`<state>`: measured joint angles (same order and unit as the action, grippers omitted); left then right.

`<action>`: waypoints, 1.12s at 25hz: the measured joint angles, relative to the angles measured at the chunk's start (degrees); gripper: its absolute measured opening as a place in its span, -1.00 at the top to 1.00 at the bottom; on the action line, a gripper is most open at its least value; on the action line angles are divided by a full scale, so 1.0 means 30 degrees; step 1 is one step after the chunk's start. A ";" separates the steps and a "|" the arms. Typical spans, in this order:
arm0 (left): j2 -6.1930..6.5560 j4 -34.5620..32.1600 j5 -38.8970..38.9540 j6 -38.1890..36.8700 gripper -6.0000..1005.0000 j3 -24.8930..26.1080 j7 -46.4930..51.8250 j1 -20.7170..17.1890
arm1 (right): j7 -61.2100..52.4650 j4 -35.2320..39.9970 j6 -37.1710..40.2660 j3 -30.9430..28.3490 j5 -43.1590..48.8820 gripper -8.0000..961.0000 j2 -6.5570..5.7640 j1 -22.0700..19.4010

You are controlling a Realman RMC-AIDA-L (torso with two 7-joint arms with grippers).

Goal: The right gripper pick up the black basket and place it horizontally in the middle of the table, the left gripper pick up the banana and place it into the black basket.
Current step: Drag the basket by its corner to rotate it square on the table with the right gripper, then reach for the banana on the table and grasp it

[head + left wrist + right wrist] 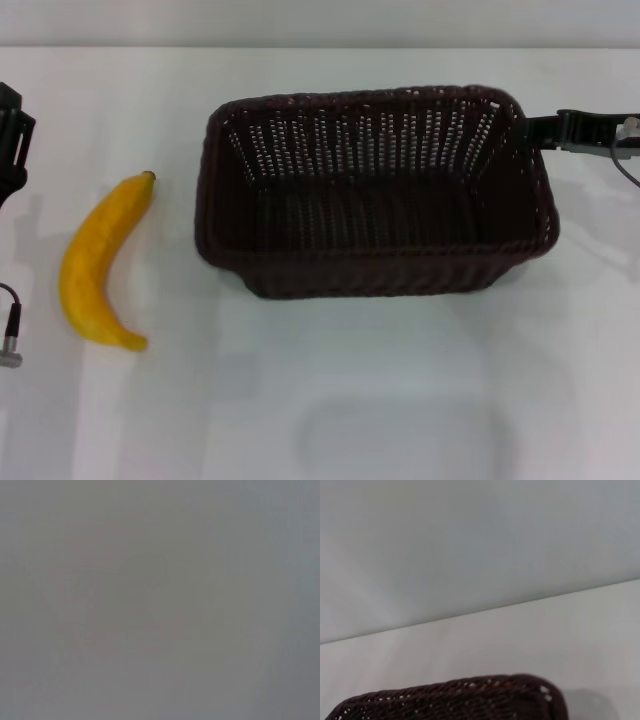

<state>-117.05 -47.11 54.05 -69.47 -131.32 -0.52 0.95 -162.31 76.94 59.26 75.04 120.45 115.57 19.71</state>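
Observation:
The black basket (375, 270) lies lengthwise across the middle of the table (400, 400), opening upward, with nothing in it. My right gripper (540, 130) reaches in from the right and is opening at the basket's far right rim corner. The right wrist view shows mostly pale wall and white tabletop, with the basket's braided rim (470, 702) along the bottom edge. The banana (100, 265) lies on the table left of the basket, stem tip pointing away from me. My left gripper (12, 140) sits at the left edge, beyond the banana and apart from it. The left wrist view shows plain grey.
A thin cable with a silver plug (10, 345) hangs at the left edge near the banana's near end. A faint rectangular shadow (400, 440) lies on the white tabletop in front of the basket. A pale wall (470, 540) rises behind the table's far edge.

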 joint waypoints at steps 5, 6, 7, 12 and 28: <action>-0.0005 -0.0001 -0.0001 0.0009 -0.75 -0.0064 0.0000 -0.0050 | 0.0362 0.0702 -0.0675 -0.0130 -0.0206 0.20 -0.0084 -0.0561; -0.0007 -0.0001 -0.0001 0.0011 -0.75 -0.0092 0.0000 -0.0060 | 0.0620 0.0884 -0.0952 -0.0191 -0.0327 0.12 -0.0110 -0.0724; -0.0007 -0.0001 -0.0001 0.0011 -0.75 -0.0103 0.0000 -0.0059 | 0.0880 0.0994 -0.1192 -0.0279 -0.0400 0.05 -0.0127 -0.0846; 0.0016 -0.0001 -0.0001 0.0034 -0.74 -0.0112 0.0000 -0.0050 | 0.2381 0.1245 -0.2134 -0.0640 -0.0576 -0.29 -0.0183 -0.1049; -0.0033 -0.0149 -0.0388 0.0021 -0.74 0.0619 -0.0255 0.0178 | 1.0981 -0.2917 -1.7324 0.2028 -0.1058 -0.44 -0.0147 -0.1484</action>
<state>-117.15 -47.55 52.89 -69.40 -129.46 -1.29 1.48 -129.37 68.19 7.29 81.12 117.28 115.13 15.25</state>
